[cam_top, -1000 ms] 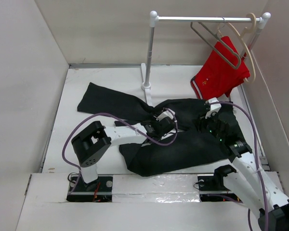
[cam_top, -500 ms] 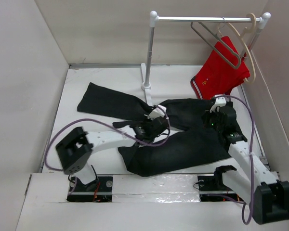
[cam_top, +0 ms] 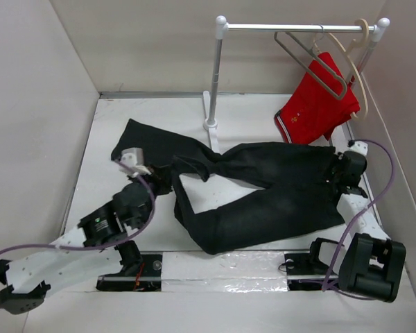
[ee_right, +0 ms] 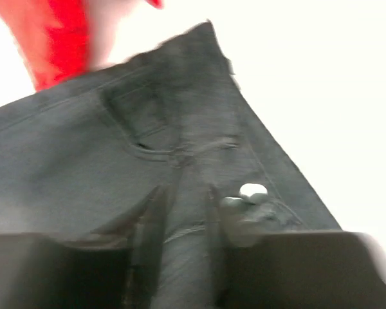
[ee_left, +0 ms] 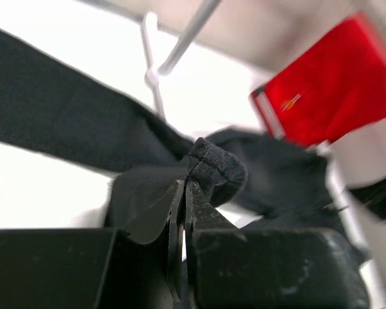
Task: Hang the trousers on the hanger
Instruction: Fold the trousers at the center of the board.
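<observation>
White table [cam_top: 111, 125]: one trousers [cam_top: 277, 201]

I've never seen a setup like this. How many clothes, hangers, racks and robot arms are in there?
Garments: 2 (black trousers, red shorts)
Hangers: 2 (grey metal hanger, cream hanger)
Clothes rack: 1
Robot arms: 2 (left arm, right arm)
Total: 7
</observation>
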Robot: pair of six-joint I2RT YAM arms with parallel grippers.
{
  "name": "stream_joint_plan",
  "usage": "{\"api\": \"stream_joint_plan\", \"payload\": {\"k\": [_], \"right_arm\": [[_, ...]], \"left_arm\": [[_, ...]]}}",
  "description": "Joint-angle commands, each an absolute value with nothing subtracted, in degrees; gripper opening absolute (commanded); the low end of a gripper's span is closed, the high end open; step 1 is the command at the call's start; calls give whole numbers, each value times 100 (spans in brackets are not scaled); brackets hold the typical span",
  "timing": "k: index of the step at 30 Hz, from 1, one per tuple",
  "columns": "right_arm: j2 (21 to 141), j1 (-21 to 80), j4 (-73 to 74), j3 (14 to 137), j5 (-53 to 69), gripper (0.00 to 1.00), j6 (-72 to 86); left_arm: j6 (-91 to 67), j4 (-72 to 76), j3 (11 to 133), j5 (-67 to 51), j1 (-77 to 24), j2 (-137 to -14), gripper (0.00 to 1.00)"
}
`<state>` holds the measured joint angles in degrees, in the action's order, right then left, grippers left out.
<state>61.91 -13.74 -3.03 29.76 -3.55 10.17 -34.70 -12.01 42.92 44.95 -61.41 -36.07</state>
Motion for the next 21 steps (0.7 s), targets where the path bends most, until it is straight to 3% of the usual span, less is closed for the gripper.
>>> {"api": "stream_joint_plan", "payload": {"k": [1,6,9,11,13,21], "right_arm": [[5760,-1722,-440,2752,-367,0,1309],[4791,-2714,330,2347,-755,0,1494],[4605,-3302,649,2268,-756,19,1625],[4736,-3602,930,2372,-643,45,1792],[5009,-4252,1431,2478,-109,52,1776],[4553,-5651,2092,2435,545,55,1529]], "left_arm": [[-3727,-1301,4315,4843,-6126,-2763,0],[-3788,-1205,4281,4808,-6126,-1865,0],[-3788,-880,4123,4738,-6126,-1416,0],[-3771,-443,3965,4659,-6126,-1170,0],[-3735,-133,3718,4492,-6126,-1090,0],[-3639,378,3428,4122,-6126,-976,0]]}}
